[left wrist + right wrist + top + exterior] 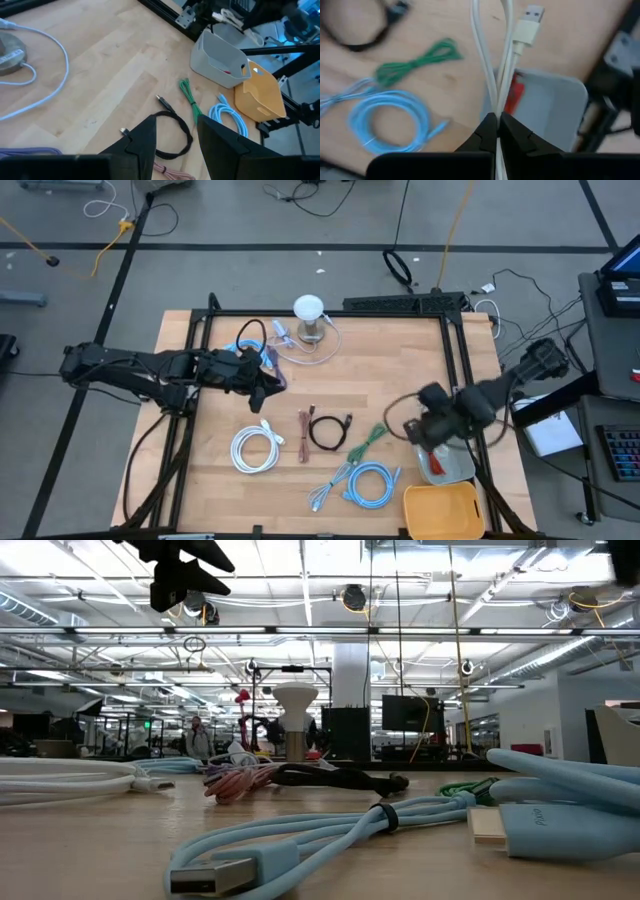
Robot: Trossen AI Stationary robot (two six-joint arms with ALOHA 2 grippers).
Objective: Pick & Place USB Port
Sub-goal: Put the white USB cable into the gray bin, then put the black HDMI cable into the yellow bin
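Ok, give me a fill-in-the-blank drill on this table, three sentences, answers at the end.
1. The right hand is shut on a ____ cable with a USB plug.
2. That hand hangs above the ____ bin, which sits next to the yellow bin.
3. The left hand is open and holds ____.

Missing words: white; grey; nothing

Bright overhead lighting, blurred wrist-view edges
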